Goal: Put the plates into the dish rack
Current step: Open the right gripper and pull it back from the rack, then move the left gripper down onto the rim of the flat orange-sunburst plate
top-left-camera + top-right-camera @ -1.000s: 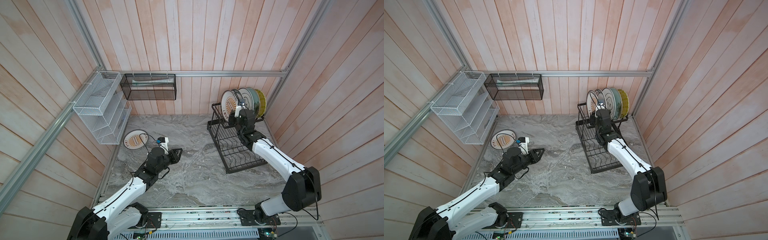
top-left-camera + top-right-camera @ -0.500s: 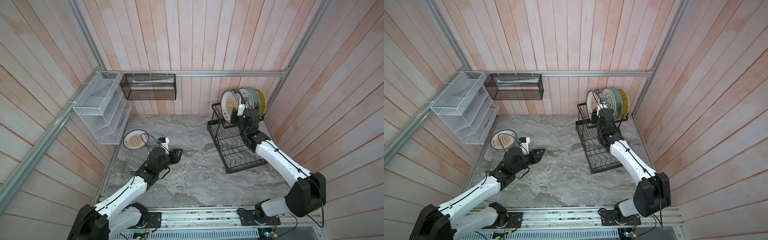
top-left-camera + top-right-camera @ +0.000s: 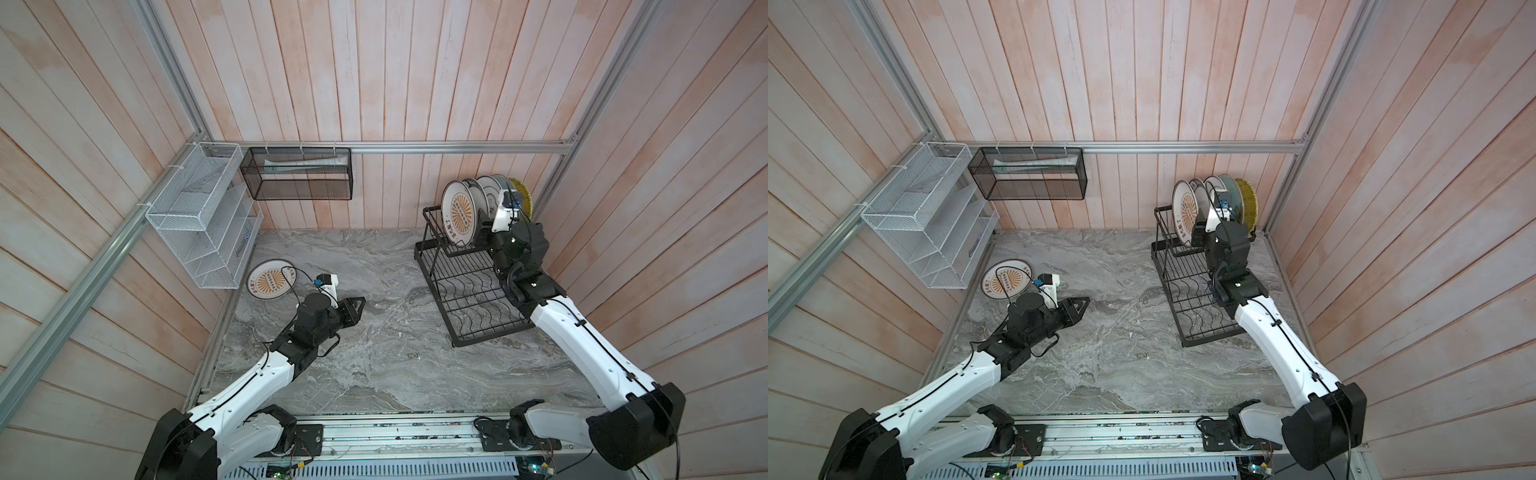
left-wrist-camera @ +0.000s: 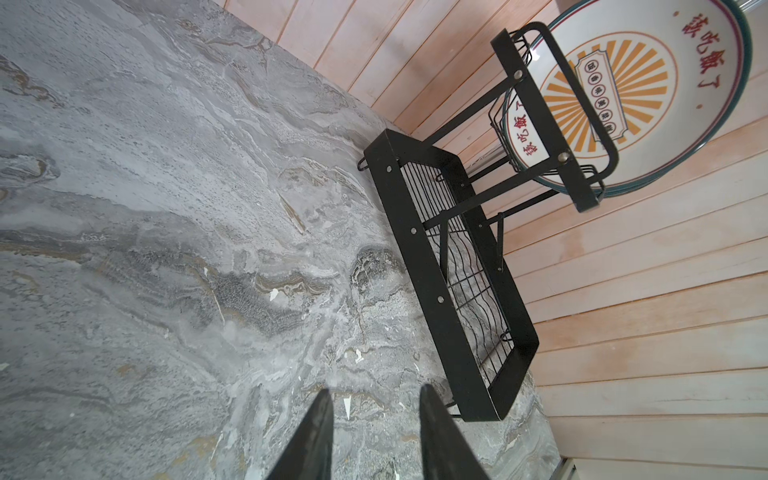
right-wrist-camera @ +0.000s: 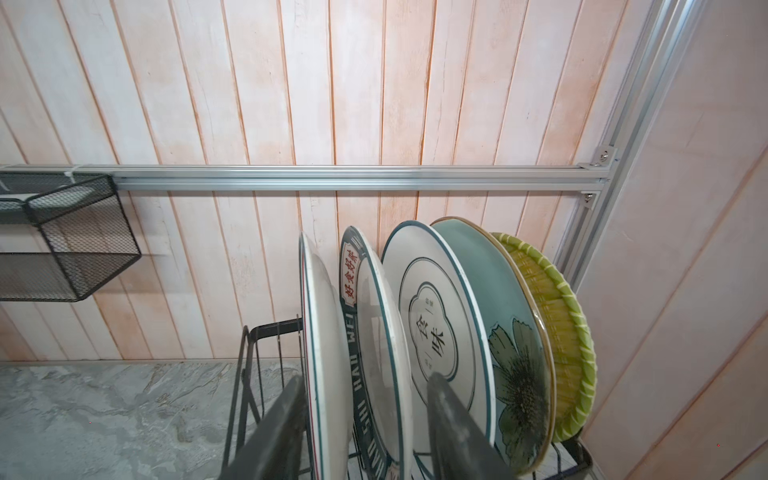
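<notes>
Marble tabletop (image 3: 374, 353): five upright plates (image 5: 436, 324) in dish rack (image 4: 417, 249).

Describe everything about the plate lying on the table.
The plate is round, glossy white, ceramic-looking, with a dark rim, red lettering and an orange sunburst centre. It lies flat, face up, on the grey marbled table near its far left corner, below the white mesh shelf. No jaws touch it.

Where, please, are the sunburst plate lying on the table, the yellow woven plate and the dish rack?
sunburst plate on the table (image 3: 271, 280): in a top view, its orange centre.
yellow woven plate (image 5: 567, 332): right wrist view, its woven face.
dish rack (image 4: 426, 262): left wrist view, lower tray's frame bar.
</notes>
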